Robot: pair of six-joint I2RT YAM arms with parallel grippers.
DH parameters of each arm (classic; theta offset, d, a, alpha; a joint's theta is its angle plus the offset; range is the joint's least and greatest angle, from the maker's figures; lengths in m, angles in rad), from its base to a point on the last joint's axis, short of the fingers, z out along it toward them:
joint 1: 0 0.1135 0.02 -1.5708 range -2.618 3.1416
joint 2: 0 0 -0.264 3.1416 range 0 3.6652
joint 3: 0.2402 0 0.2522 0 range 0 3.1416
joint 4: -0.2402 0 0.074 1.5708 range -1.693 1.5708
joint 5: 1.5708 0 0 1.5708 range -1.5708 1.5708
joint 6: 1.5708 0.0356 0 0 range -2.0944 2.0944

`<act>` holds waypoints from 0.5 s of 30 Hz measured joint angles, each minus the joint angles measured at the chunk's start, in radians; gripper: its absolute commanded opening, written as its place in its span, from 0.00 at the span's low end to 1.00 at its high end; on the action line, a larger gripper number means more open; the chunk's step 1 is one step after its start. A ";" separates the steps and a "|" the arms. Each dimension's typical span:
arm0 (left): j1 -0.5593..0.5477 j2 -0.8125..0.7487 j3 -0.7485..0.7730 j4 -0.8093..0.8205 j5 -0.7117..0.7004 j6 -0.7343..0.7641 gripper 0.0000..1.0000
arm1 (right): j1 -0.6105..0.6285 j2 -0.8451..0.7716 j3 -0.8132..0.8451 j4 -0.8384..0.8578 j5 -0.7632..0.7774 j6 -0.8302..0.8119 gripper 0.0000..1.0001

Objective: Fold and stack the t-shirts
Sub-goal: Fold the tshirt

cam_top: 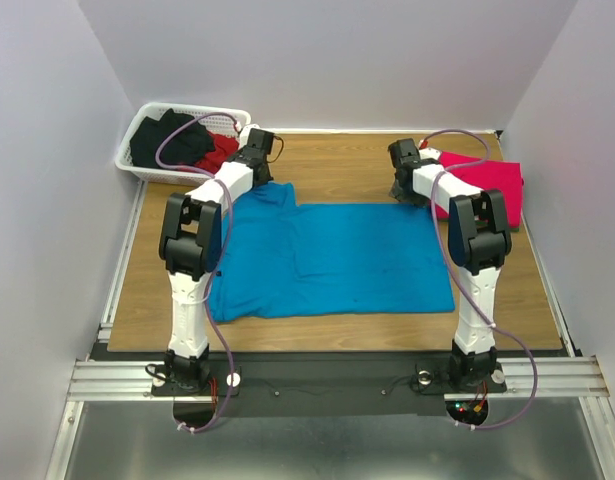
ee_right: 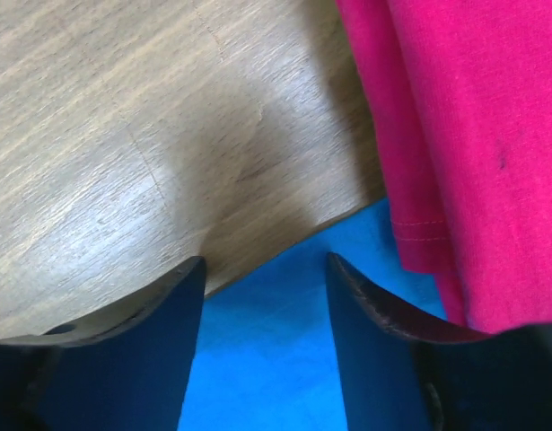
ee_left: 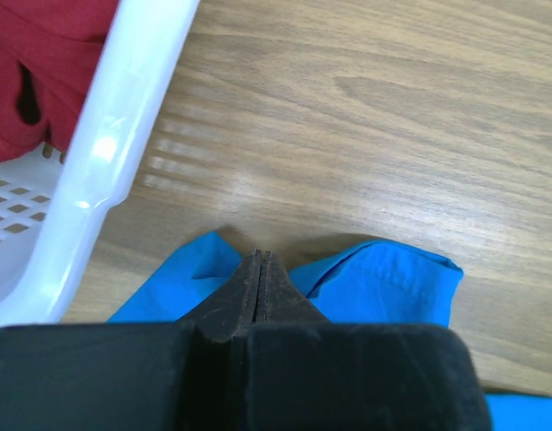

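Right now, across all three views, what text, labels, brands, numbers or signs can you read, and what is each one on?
No readable text in any view.
blue t-shirt: plain cloth, no print or tag showing.
pink-red t-shirt: plain, with only a stitched hem seen in the right wrist view.
white basket: bare lattice, no label visible.

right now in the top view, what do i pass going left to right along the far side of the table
basket → left gripper → right gripper → pink shirt; the blue shirt spans the middle, so it has no clear place in the order
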 measured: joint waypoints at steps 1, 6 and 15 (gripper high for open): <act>0.000 -0.007 -0.006 0.003 0.001 0.000 0.00 | 0.001 0.001 0.000 0.000 0.001 0.006 0.51; -0.002 -0.059 -0.059 0.024 0.004 0.000 0.00 | 0.007 0.003 0.000 -0.001 0.007 0.023 0.31; -0.015 -0.180 -0.177 0.057 0.009 -0.004 0.00 | 0.006 0.002 -0.002 -0.022 0.023 0.037 0.00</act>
